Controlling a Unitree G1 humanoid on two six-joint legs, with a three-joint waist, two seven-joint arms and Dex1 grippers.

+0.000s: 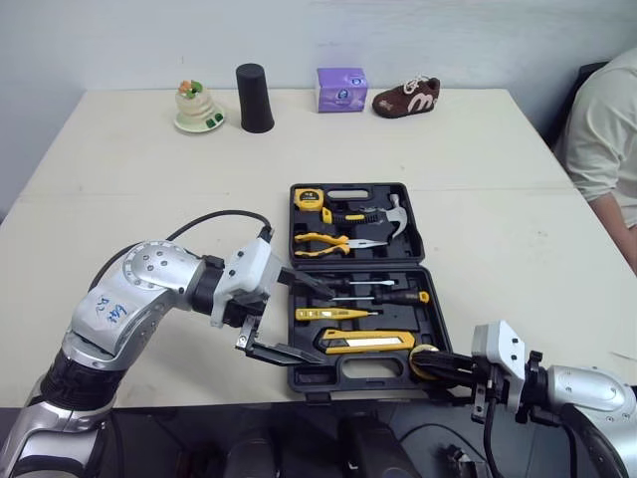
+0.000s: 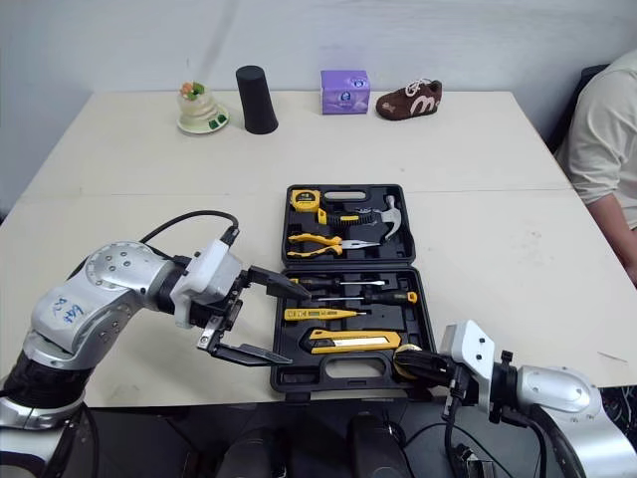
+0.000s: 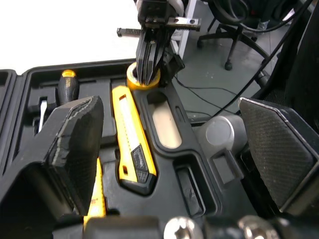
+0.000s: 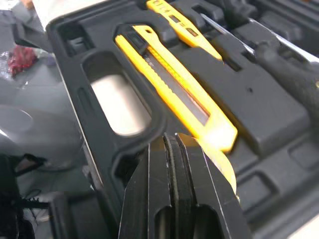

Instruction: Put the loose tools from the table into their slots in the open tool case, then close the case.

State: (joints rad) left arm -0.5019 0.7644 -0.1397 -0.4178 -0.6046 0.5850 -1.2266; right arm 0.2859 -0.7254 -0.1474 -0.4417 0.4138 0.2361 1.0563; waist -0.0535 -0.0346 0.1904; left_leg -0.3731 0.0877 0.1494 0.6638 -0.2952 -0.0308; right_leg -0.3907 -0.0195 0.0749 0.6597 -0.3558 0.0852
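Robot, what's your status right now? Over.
Left pincer open, at left side of tool case. Right pincer shut, empty, over yellow roll, case's near right corner. Case open. Person's arm far right, apart from case.

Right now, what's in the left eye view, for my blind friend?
An open black tool case lies on a pale table. The right gripper is shut and empty over a yellow roll at its near right corner; the left gripper hangs open at its left side.
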